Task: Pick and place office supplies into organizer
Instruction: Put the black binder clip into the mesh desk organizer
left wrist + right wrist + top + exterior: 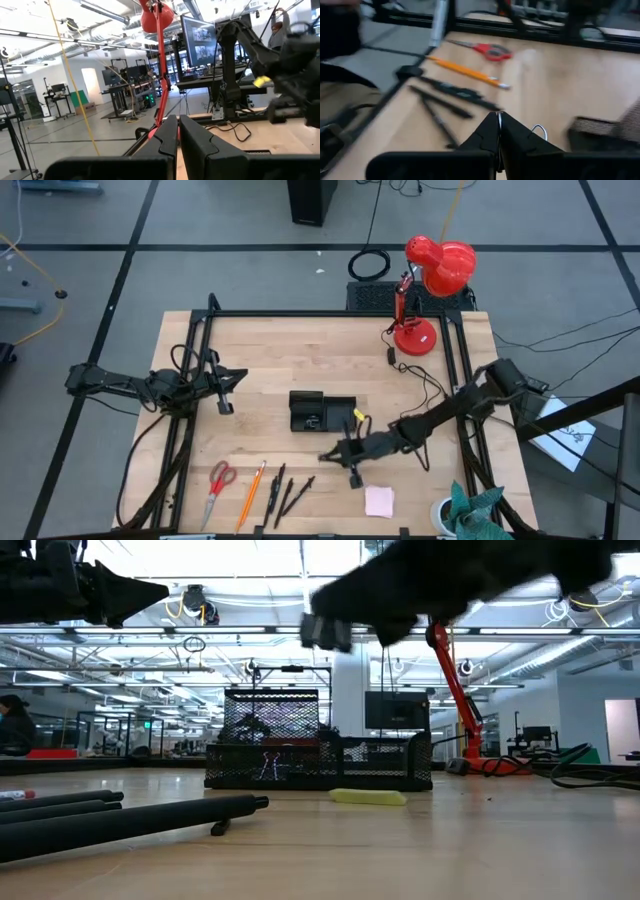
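Arms over wooden table (300, 350), right one reached low toward the supplies, left one parked.
Right gripper (352, 461) stretched from the right side toward table centre, just in front of the organizer (322, 412), fingers pressed together; a small wire clip (538, 131) showed at the fingertips, grip on it unclear. Left gripper (224, 385) hovered at the left edge, fingers (170, 137) nearly touching, nothing between them. Supplies lay in a row at the front edge, left of the right gripper: one pair of red-handled scissors (219, 482), two orange pencils (251, 492), about three black pens (283, 494). One pink note pad (379, 500) lay just beside the right gripper, one yellow-green piece (368, 797) in front of the organizer.
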Robot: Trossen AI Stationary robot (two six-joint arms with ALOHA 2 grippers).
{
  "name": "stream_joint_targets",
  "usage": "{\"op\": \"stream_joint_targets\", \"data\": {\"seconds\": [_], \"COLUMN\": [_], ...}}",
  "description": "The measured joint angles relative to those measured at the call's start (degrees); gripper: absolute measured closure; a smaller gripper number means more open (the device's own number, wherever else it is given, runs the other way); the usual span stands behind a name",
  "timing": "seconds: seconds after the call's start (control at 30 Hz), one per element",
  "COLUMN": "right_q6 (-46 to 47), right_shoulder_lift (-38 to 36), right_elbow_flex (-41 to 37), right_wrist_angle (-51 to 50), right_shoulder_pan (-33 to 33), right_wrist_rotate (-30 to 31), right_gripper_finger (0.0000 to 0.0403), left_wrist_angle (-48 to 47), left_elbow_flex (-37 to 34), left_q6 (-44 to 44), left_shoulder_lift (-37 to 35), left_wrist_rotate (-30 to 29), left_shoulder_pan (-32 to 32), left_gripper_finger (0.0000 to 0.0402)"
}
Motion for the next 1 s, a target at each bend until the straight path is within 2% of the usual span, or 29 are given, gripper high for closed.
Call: {"op": "stream_joint_targets", "data": {"seconds": [0.1,0.2,0.4,0.5,0.67,0.8,1.0], "right_q6": [-2.2,-5.0,-12.0,-12.0,-12.5,-14.8,-14.7], "right_shoulder_lift": [-0.4,1.1,2.4,4.0,8.0,10.5,11.3], "right_elbow_flex": [5.7,10.7,13.0,13.0,13.0,13.0,13.0], "right_wrist_angle": [-10.1,-14.4,-14.9,-15.6,-12.6,-11.7,-12.1], "right_shoulder_pan": [-1.9,-3.8,-8.0,-9.4,-9.6,-9.5,-9.8], "right_wrist_rotate": [0.1,1.9,2.7,2.7,3.4,7.6,8.9], "right_gripper_finger": [0.0401,0.0401,0.0401,0.0401,0.0401,0.0401,0.0401], "left_wrist_angle": [0.0,0.0,0.0,-0.1,-0.4,-0.4,-0.4], "left_elbow_flex": [0.0,0.0,0.0,0.0,0.0,0.0,0.0], "left_q6": [0.0,0.0,0.0,0.0,0.3,0.4,0.5], "left_shoulder_lift": [0.0,0.0,0.0,0.0,0.0,0.0,0.0], "left_wrist_rotate": [0.0,0.0,-0.5,-1.0,-1.3,-1.4,-1.4], "left_shoulder_pan": [0.0,0.0,0.0,0.0,0.0,0.0,0.0], "left_gripper_finger": [0.0376,0.0376,0.0376,0.0376,0.0376,0.0376,0.0376]}}
